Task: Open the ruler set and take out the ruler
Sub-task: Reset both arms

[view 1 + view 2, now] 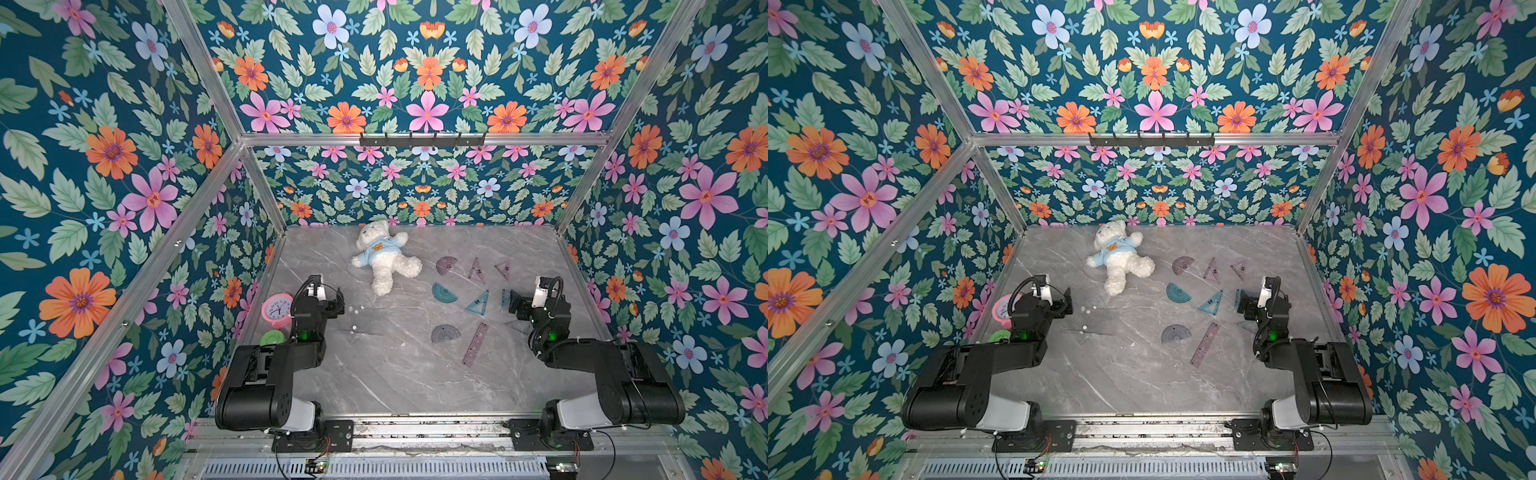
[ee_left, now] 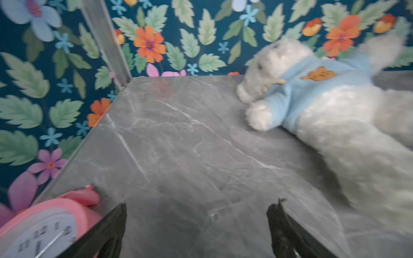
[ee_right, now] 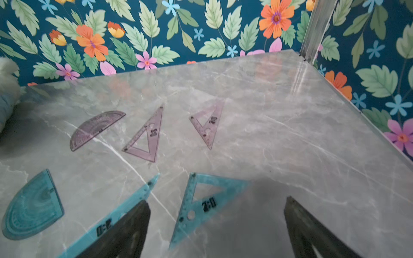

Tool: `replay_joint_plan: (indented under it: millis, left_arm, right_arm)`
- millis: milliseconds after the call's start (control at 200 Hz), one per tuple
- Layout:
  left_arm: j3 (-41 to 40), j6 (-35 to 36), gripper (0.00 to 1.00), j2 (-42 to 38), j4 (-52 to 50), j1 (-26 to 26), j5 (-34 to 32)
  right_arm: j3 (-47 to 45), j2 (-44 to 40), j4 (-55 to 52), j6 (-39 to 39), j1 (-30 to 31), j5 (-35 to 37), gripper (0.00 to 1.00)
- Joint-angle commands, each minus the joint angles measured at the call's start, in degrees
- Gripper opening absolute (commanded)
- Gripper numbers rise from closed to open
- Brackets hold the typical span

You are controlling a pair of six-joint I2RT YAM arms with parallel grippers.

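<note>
The ruler set lies spread out as loose pieces on the right half of the marble table; no case shows. The purple straight ruler (image 1: 476, 344) (image 1: 1205, 343) lies nearest the front, beside a grey protractor (image 1: 444, 333). My right gripper (image 1: 513, 303) (image 3: 216, 200) is open, hovering over a teal triangle (image 3: 201, 201), with nothing between its fingers. A second teal triangle (image 1: 478, 303) and a teal protractor (image 3: 33, 207) lie to its left. My left gripper (image 1: 338, 299) (image 2: 200, 204) is open over bare table, far from the rulers.
A purple protractor (image 3: 96, 128) and two purple triangles (image 3: 147, 136) (image 3: 210, 122) lie further back. A white teddy bear (image 1: 384, 257) (image 2: 324, 107) lies at the back middle. A pink alarm clock (image 1: 276, 309) (image 2: 44, 223) and a green round thing (image 1: 272, 337) sit by the left wall.
</note>
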Motion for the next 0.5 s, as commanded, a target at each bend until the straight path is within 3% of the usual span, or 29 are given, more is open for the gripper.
replay_joint_plan:
  millis: [0, 115, 175, 495]
  left_arm:
    - [-1.76, -0.94, 0.99, 1.76, 8.74, 0.29, 2.43]
    - [-1.78, -1.59, 0.99, 9.84, 17.4, 0.55, 0.65]
    - [-1.36, -1.99, 0.99, 8.58, 13.47, 0.82, 1.34]
    - [-1.36, -2.09, 0.99, 9.06, 14.43, 0.82, 1.22]
  right_arm:
    - [0.36, 0.14, -0.48, 0.03, -0.21, -1.31, 0.96]
    - [0.32, 0.22, -0.35, 0.02, -0.29, -1.47, 0.96]
    - [0.27, 0.25, -0.18, 0.01, -0.32, -1.45, 0.96]
    - [0.44, 0.25, -0.36, 0.01, -0.32, -1.45, 0.99]
